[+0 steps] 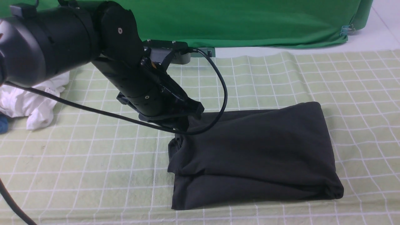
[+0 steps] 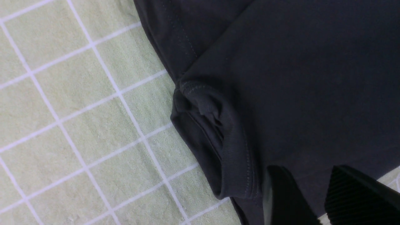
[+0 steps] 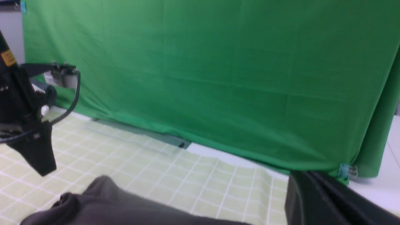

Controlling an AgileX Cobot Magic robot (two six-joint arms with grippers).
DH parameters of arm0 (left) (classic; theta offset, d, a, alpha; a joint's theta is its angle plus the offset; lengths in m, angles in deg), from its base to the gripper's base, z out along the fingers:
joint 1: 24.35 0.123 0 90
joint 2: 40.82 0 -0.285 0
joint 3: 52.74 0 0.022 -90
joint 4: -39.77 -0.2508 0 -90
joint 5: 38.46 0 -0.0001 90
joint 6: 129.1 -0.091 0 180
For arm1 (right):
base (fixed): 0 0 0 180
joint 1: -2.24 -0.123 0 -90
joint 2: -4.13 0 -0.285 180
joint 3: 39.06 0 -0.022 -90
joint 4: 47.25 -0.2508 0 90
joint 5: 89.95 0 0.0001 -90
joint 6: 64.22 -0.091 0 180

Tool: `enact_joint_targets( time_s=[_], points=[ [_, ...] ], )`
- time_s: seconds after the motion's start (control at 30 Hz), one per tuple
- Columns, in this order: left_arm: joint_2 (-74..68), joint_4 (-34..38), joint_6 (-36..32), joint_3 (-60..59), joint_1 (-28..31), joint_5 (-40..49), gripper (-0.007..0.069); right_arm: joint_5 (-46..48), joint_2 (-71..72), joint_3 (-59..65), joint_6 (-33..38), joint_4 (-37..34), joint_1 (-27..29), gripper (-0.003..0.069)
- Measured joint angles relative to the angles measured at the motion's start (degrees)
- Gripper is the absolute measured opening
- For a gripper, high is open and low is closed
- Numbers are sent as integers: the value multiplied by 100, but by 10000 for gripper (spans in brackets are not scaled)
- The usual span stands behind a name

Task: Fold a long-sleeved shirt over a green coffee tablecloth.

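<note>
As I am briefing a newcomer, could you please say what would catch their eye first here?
The folded long-sleeved shirt lies dark on the pale green coffee tablecloth, right of centre. The left arm looms over its far left corner, before a deep green backdrop.

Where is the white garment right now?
In the front view the white garment lies bunched at the far left edge of the checked tablecloth, beneath the left arm and well apart from the folded black shirt.
</note>
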Motion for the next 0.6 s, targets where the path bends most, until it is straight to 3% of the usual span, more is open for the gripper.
enact_joint_targets(
  time_s=[0.6],
  points=[
    [0,0,-6,0,0,72,90,-165,-5,13,-6,0,0,57]
  ],
)
